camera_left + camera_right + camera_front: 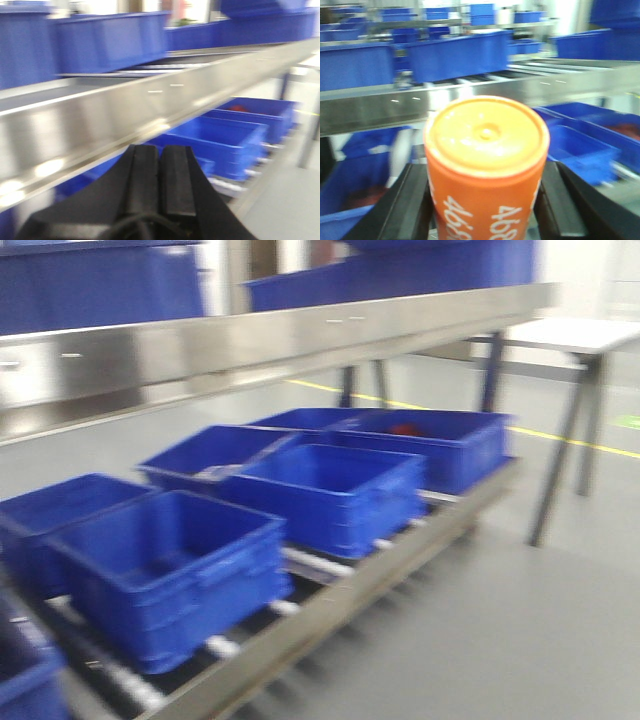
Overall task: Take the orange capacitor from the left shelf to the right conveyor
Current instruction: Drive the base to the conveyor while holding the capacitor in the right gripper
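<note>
You have the orange capacitor (486,150) upright in the right end effector (485,205). Its 2 black fingers (412,200) are clamped on the cylinder's sides below the flat top. It is off the left shelf (250,345), whose steel lip runs across behind it.

The step in hand looks like the carry to the right conveyor, which no view shows. Hold the can vertical, swing right smoothly, and clear the shelf lip and the blue bins (330,490) below. The views are blurred, so judge clearance cautiously.

The left end effector (160,175) has its fingers pressed together on nothing, near the shelf's lip.
</note>
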Robot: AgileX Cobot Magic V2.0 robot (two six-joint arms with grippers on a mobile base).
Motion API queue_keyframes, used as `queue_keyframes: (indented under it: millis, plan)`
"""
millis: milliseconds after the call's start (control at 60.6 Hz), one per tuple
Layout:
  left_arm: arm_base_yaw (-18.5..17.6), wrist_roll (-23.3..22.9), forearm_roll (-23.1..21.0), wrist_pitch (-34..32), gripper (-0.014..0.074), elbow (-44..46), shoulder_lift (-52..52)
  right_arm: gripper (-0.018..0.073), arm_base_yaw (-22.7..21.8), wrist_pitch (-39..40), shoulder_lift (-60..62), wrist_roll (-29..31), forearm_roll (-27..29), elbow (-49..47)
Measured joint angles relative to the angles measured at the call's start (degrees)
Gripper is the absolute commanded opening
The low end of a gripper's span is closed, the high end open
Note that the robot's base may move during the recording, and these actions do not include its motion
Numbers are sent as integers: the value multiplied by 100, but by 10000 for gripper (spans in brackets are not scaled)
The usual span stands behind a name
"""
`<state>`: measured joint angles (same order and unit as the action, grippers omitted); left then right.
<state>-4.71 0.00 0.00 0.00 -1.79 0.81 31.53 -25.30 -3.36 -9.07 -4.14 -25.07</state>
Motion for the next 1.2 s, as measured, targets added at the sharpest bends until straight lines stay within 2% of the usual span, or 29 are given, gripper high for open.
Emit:
queue_keyframes:
  millis: [1204]
  plan:
    - [0, 0, 0, 0, -105, 0, 0, 49, 0, 0, 13, 0, 13, 0]
